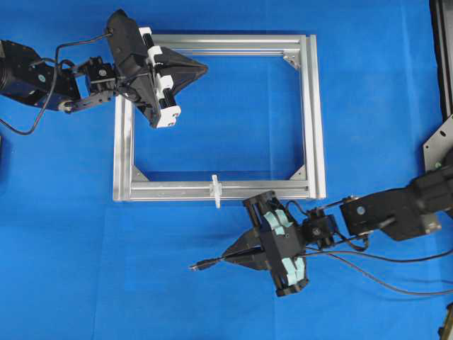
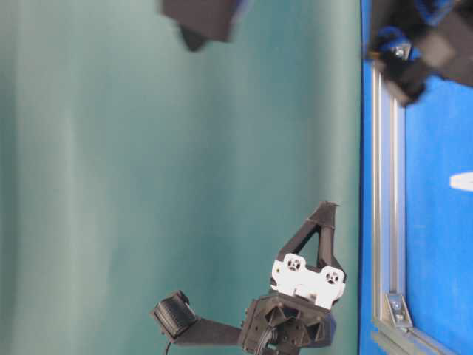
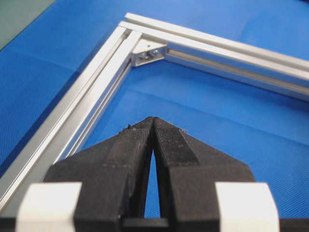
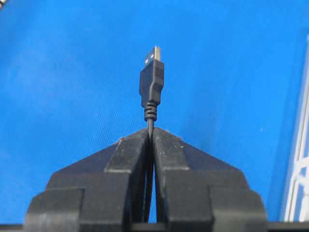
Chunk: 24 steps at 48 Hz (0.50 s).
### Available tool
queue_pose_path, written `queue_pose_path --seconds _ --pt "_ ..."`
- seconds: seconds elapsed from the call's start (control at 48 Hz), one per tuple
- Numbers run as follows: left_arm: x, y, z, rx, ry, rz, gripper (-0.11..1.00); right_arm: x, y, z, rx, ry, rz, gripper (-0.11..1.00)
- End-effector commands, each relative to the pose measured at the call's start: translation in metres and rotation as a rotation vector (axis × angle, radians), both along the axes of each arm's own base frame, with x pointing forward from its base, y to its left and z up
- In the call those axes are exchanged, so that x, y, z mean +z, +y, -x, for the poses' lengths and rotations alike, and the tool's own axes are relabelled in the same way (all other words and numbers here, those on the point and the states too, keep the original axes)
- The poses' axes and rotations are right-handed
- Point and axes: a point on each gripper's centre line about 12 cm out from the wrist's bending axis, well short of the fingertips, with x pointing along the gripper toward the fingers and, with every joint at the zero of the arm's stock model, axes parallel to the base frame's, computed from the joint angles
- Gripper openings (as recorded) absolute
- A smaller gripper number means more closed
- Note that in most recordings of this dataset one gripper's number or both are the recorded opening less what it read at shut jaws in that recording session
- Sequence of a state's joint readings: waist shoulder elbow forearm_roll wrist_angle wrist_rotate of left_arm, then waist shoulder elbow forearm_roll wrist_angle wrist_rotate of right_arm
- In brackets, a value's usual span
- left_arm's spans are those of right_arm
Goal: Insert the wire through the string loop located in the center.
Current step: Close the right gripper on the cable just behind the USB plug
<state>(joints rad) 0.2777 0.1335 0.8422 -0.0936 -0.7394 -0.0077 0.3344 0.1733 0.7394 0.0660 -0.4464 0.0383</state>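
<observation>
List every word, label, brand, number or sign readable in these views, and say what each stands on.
None: no readable text in any view.
The wire, its plug bare of any legible mark.
The silver frame, plain metal.
The string loop, unmarked.
The right tool and left tool, no lettering visible.

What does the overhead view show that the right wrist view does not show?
Only the overhead view shows the string loop on the near bar of the aluminium frame, and the left pincer, shut and empty. Only the right wrist view shows clearly the metal tip of the plug. Both show the right pincer shut on the wire over the blue mat.
</observation>
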Motion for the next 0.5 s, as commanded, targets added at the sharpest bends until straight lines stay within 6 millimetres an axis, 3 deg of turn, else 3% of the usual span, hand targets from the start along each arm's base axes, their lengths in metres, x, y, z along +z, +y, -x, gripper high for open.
queue_pose_path --seconds 0.0,0.208,0.479 --pt "0.013 0.000 -0.002 -0.002 -0.038 -0.013 0.00 0.029 0.002 -0.002 0.006 -0.042 -0.015 -0.02" --pt "0.013 0.000 0.000 -0.002 -0.035 -0.012 0.00 0.044 0.002 0.000 0.008 -0.058 -0.021 -0.02" --pt "0.012 0.000 0.001 -0.002 -0.032 -0.011 0.00 0.044 0.002 0.000 0.007 -0.056 -0.022 -0.02"
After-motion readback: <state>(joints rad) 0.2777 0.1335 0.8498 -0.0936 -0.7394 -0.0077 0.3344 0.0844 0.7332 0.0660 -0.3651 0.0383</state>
